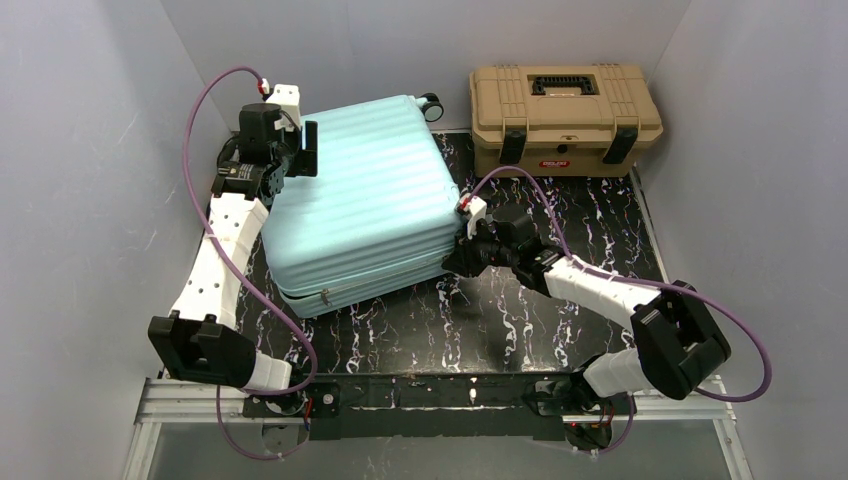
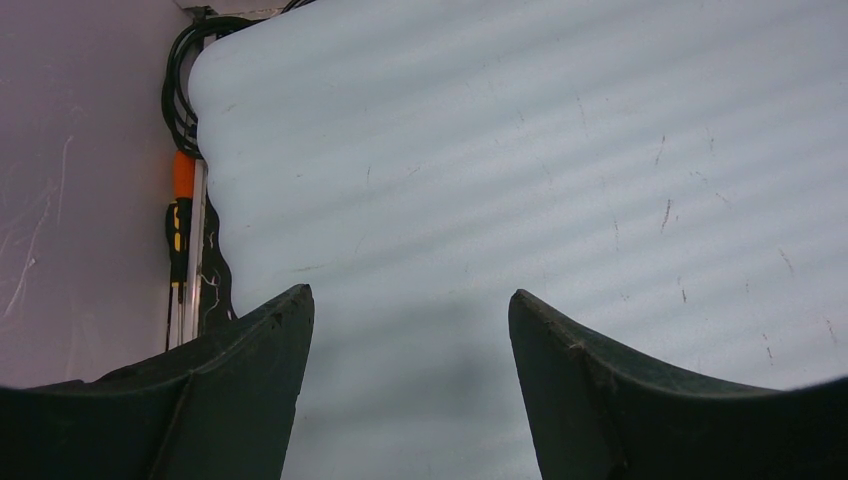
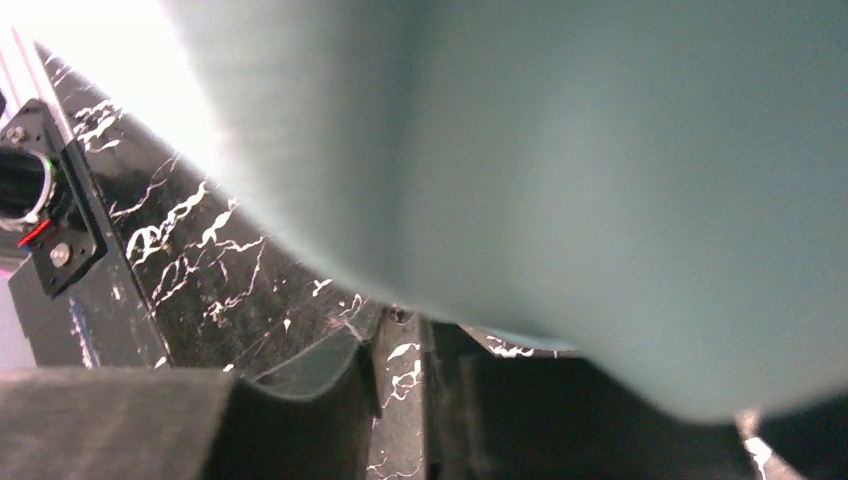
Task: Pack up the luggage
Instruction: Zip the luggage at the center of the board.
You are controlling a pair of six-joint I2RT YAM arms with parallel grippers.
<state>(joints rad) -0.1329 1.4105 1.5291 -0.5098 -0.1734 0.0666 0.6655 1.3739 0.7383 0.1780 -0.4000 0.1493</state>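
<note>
The large pale mint-blue ribbed hard-shell suitcase [image 1: 360,200] lies flat and shut at centre-left of the black white-veined table [image 1: 500,320], so packing looks nearly done, with perhaps only the seam left to fasten. The left gripper [image 1: 306,150] hovers spread-fingered over its upper-left corner, grasping nothing; the right gripper [image 1: 460,255] sits at its lower-right edge, grip impossible to tell. Its black wheel [image 1: 431,102] points upper right, with the ribs and likely the long axis running left-right.
</note>
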